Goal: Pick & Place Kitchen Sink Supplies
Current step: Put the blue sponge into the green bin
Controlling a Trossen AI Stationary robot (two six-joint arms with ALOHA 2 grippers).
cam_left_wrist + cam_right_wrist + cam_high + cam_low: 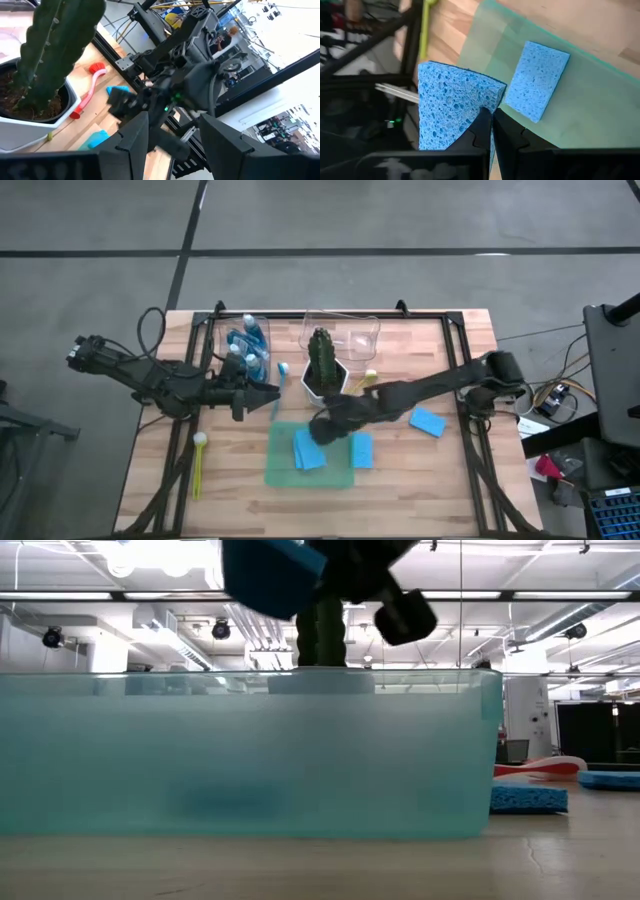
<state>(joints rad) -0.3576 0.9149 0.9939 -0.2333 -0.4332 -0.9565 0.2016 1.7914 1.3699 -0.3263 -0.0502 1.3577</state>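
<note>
My right gripper (325, 428) hangs over the translucent green bin (285, 470), shut on a light-blue sponge (452, 112). A second sponge (537, 87) lies flat in the bin, and a third (427, 421) lies flat on the wood to the right. My left gripper (175, 122) stands open and empty at the table's left, level, pointing toward the cactus (321, 355). Bottles of blue soap (248, 340) stand at the far left. A yellow brush (198, 465) lies near the left edge. My right gripper pinches the sponge between its two fingers at one short edge (487, 107), near a corner. The fingers slant down from the table's right side. The sponge (270, 575) is lifted clear of the bin and sticks out past the fingertips, toward the table's left.
The cactus in its white pot (312, 385) stands just behind the green bin, close to my right arm. A clear bin (345, 335) stands at the far edge. A blue brush (280, 380) lies by my left gripper, and a pink brush (92, 90) lies right of the pot.
</note>
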